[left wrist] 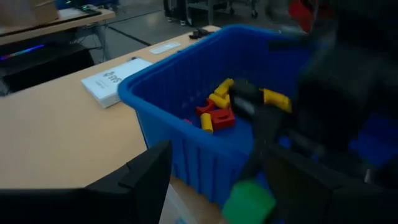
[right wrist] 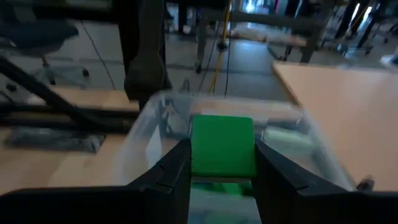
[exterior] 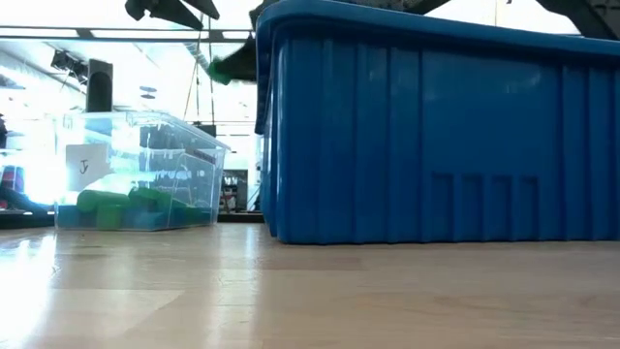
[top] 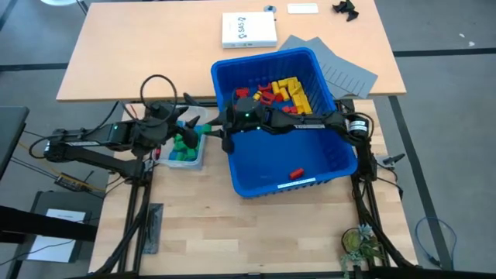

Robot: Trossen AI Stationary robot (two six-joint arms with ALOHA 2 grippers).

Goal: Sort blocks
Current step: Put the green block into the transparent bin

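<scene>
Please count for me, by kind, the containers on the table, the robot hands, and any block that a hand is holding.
Large blue bin: 1
Small clear tub: 1
Robot hands: 2, the left hand and the right hand
Green block held in the right hand: 1
Total: 5

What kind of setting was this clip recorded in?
Probably a robotics lab or workshop. Two arms are mounted at a wooden table, more workbenches and an office chair stand on the bare floor behind, and cables trail beside the rig.
</scene>
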